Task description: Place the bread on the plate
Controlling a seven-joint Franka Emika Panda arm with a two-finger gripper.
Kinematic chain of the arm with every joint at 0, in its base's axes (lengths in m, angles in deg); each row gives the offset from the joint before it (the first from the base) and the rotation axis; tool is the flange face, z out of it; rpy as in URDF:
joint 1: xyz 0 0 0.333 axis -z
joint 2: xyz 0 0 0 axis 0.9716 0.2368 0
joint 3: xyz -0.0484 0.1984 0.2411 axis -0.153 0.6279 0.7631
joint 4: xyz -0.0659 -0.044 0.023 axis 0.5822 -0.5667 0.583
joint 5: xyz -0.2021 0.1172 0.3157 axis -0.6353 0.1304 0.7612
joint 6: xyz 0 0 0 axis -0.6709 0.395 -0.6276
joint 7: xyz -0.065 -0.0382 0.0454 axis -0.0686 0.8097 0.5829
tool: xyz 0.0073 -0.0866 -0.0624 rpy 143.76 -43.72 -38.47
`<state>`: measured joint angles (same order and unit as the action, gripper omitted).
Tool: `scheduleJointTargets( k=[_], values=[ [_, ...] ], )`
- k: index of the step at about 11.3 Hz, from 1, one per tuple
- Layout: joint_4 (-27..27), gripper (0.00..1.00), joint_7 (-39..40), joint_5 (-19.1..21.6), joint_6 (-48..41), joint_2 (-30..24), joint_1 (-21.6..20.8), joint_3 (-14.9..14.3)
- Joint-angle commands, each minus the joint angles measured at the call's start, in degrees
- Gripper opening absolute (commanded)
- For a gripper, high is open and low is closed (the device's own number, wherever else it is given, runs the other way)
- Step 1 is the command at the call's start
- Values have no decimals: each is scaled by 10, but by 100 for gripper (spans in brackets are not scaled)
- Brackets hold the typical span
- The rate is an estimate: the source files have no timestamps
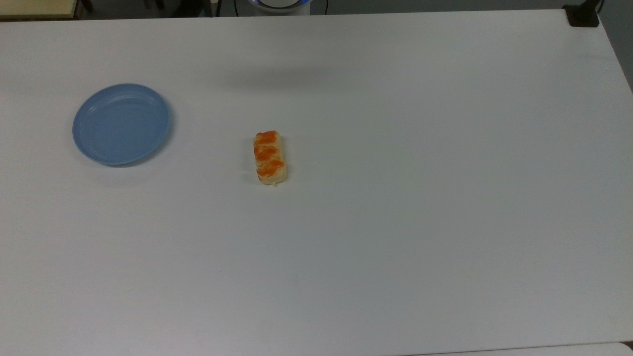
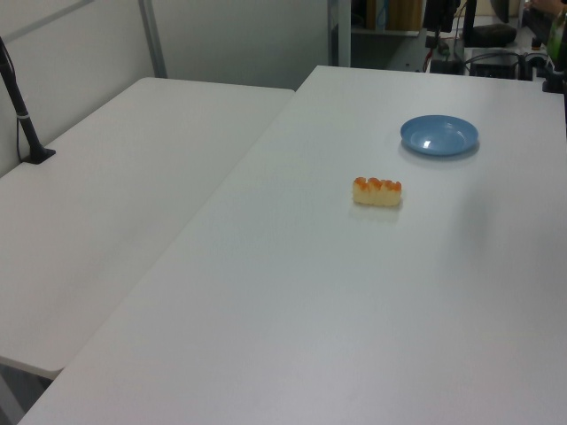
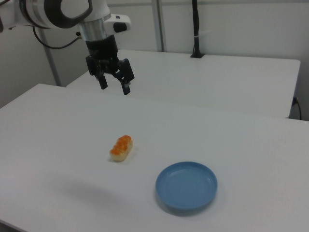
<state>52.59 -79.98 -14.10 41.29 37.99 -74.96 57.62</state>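
Pale-yellow with orange-red stripes across its top, the bread [image 1: 270, 157] lies flat on our white table [image 1: 395, 198], near the middle in the top view and untouched by anything. We see the light-blue plate [image 1: 121, 123] well apart from it, over toward the top view's left and a little farther up the table; nothing sits in it.

From the right view the bread [image 3: 120, 148] sits to the left of and slightly beyond the plate [image 3: 186, 187], with bare tabletop between them. Our gripper [image 3: 115, 82] hangs in the air high above the table, well behind the bread in the right view, its two black fingers [image 3: 126, 87] spread apart and holding nothing.

From the left view the bread [image 2: 377, 191] lies nearer to us than the plate [image 2: 439, 135], and a second white table [image 2: 106, 195] adjoins ours on the left view's left.
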Motion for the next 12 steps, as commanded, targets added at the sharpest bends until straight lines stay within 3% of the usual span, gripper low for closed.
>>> scheduleJointTargets(
  k=[1,6,8,12],
  values=[
    [-1,100,29,3,-9,3,-10,-8],
    [2,100,87,9,-8,5,-2,-11],
    [5,100,174,10,-11,6,2,-12],
    [46,100,186,10,1,5,-3,-4]
  ],
)
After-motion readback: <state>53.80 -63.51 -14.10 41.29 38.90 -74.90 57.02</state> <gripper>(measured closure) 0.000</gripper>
